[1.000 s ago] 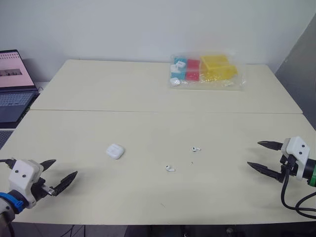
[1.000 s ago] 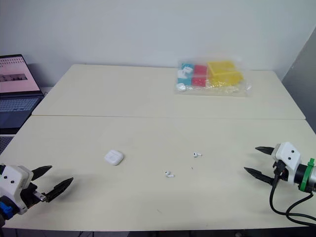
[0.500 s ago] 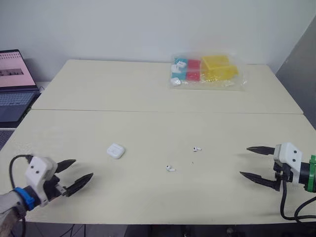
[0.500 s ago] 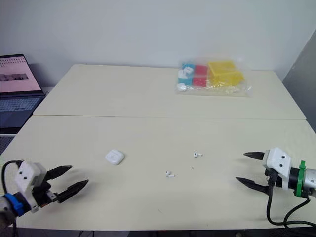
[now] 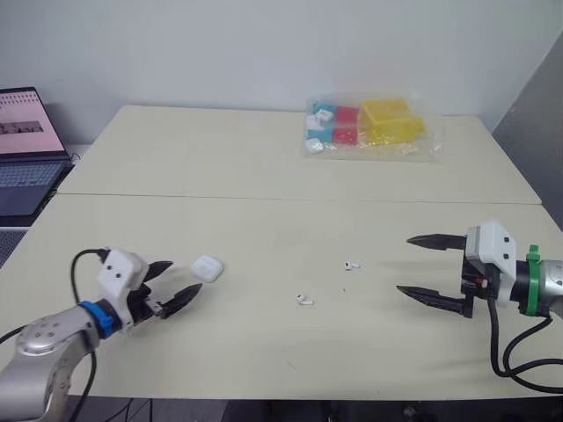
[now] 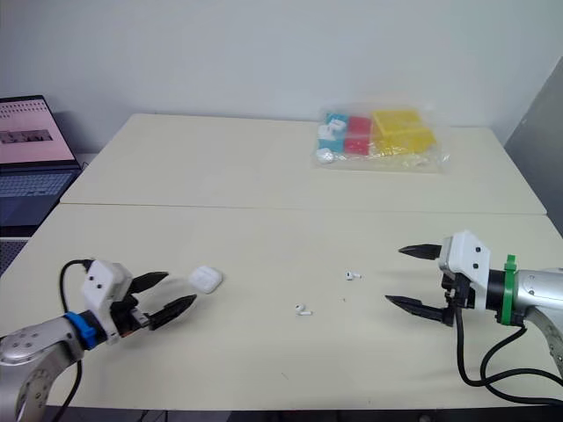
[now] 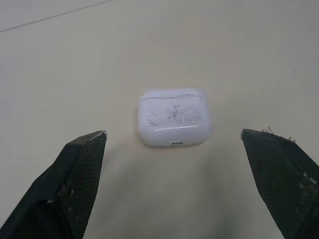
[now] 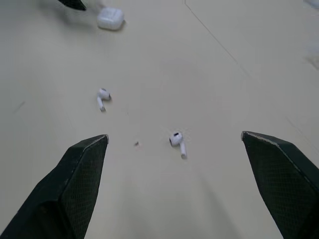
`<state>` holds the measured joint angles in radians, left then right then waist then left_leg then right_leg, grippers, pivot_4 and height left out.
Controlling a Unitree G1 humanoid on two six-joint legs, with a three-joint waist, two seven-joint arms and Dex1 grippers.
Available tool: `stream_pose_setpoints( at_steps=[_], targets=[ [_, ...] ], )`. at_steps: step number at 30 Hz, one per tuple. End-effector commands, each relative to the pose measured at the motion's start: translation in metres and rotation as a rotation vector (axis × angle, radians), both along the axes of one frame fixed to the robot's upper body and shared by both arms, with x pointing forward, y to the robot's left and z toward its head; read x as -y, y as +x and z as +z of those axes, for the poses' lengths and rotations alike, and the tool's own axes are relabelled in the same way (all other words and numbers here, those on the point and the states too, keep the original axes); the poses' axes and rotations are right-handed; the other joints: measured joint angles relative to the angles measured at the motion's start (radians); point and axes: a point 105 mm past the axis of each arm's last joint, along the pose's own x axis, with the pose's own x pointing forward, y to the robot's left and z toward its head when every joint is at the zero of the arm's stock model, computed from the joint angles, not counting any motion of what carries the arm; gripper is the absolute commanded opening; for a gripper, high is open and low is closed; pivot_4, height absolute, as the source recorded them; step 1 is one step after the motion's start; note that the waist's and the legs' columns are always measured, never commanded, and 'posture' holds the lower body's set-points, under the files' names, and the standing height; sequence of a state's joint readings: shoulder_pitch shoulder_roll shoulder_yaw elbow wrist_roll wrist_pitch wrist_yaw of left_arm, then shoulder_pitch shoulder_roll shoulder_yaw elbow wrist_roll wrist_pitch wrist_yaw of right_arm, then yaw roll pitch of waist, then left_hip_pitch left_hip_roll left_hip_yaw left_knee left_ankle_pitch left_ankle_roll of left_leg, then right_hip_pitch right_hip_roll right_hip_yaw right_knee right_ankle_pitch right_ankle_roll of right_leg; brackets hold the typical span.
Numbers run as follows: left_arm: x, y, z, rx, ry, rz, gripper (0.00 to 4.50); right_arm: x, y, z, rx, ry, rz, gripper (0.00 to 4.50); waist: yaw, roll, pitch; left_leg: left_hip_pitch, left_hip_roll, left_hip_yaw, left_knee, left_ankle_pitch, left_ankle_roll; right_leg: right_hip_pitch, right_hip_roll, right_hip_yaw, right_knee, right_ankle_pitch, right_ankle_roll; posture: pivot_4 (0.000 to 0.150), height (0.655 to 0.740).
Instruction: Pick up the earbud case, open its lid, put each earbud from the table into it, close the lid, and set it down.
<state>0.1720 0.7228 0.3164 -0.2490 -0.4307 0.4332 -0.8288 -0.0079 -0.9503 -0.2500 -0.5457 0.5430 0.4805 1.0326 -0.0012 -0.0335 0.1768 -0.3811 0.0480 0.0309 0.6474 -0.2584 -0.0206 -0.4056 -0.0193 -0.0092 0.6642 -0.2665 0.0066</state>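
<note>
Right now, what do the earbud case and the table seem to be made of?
The earbud case looks like smooth white hard plastic: rounded corners, a thin lid seam, fine dark scuffs. The table looks like matte cream laminate, flat and even; its core cannot be told.

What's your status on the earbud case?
Left gripper open, lined up short of the earbud case, no contact. Case flat on table, lid shut. Right gripper open, facing two loose earbuds. Bag far back, not in the way.
</note>
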Motion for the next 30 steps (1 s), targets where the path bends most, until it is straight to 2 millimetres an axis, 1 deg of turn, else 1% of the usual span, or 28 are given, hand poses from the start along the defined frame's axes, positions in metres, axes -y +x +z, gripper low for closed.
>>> stream_pose_setpoints(
  at_steps=[1,4,6,8,11,15,18,21,24,28,30],
  targets=[
    [0.003,0.009,0.0,-0.008,0.028,-0.009,4.5,-0.011,-0.001,0.012,0.016,-0.005,0.03,4.48,0.0,0.0,0.0,0.0,0.0,0.0,0.0,0.0,0.0,0.0,0.0,0.0,0.0,0.0,0.0,0.15,0.74],
    [0.006,0.02,-0.009,-0.039,0.058,-0.019,4.5,-0.021,0.0,0.018,0.03,-0.002,0.065,4.48,0.0,0.0,0.0,0.0,0.0,0.0,0.0,0.0,0.0,0.0,0.0,0.0,0.0,0.0,0.0,0.15,0.74],
    [0.006,0.029,-0.011,-0.038,0.058,0.009,4.5,-0.026,0.0,0.018,0.035,-0.007,0.081,4.48,0.0,0.0,0.0,0.0,-0.001,-0.001,0.0,0.0,0.0,0.0,0.0,-0.001,0.0,0.0,0.0,0.15,0.74],
    [0.007,0.034,-0.013,-0.045,0.057,0.009,4.5,-0.031,0.001,0.018,0.032,-0.002,0.092,4.48,0.0,0.0,0.0,0.0,0.0,-0.001,0.0,0.0,0.0,0.0,0.0,-0.001,0.0,0.0,0.0,0.15,0.74],
    [0.009,0.036,-0.018,-0.061,0.08,-0.022,4.5,-0.039,0.004,0.018,0.046,0.001,0.107,4.48,0.0,0.0,0.0,0.0,0.0,0.0,0.0,0.0,0.0,0.0,0.0,0.0,0.0,0.0,0.0,0.15,0.74],
    [0.011,0.041,-0.018,-0.068,0.066,-0.042,4.5,-0.05,0.008,0.024,0.059,0.008,0.143,4.48,0.0,0.001,0.0,0.0,0.0,-0.001,0.0,0.0,0.0,0.0,0.0,0.0,0.001,0.0,0.0,0.15,0.74],
    [0.014,0.042,-0.02,-0.091,0.058,-0.067,4.5,-0.053,0.009,0.027,0.049,0.029,0.167,4.48,0.004,0.001,-0.001,0.0,0.0,-0.001,0.001,0.0,0.0,0.0,0.0,-0.001,0.002,0.0,0.0,0.15,0.74],
    [0.014,0.041,-0.024,-0.128,0.062,-0.082,4.5,-0.057,0.01,0.03,0.048,0.004,0.217,4.48,0.004,0.001,-0.001,0.0,-0.001,-0.001,0.002,0.0,0.0,0.0,0.0,-0.001,0.002,0.001,0.001,0.15,0.74],
    [0.012,0.041,-0.027,-0.158,0.065,-0.079,3.93,-0.06,0.01,0.031,0.039,-0.011,0.251,4.5,0.005,0.002,-0.001,0.0,-0.001,-0.001,0.002,0.0,0.0,0.0,0.0,-0.001,0.002,0.001,0.001,0.15,0.74],
    [0.013,0.039,-0.031,-0.197,0.075,-0.102,2.82,-0.064,0.011,0.031,0.037,-0.026,0.282,4.5,0.004,0.002,-0.001,0.0,-0.001,-0.001,0.002,0.0,0.0,0.0,0.0,-0.001,0.001,0.002,-0.001,0.15,0.74],
    [0.018,0.034,-0.032,-0.206,0.077,-0.153,2.8,-0.065,0.011,0.033,0.022,-0.013,0.286,4.5,0.004,0.002,-0.001,0.0,-0.001,-0.001,0.001,0.0,0.0,0.0,-0.001,-0.001,0.001,0.003,-0.002,0.15,0.74]
  ],
)
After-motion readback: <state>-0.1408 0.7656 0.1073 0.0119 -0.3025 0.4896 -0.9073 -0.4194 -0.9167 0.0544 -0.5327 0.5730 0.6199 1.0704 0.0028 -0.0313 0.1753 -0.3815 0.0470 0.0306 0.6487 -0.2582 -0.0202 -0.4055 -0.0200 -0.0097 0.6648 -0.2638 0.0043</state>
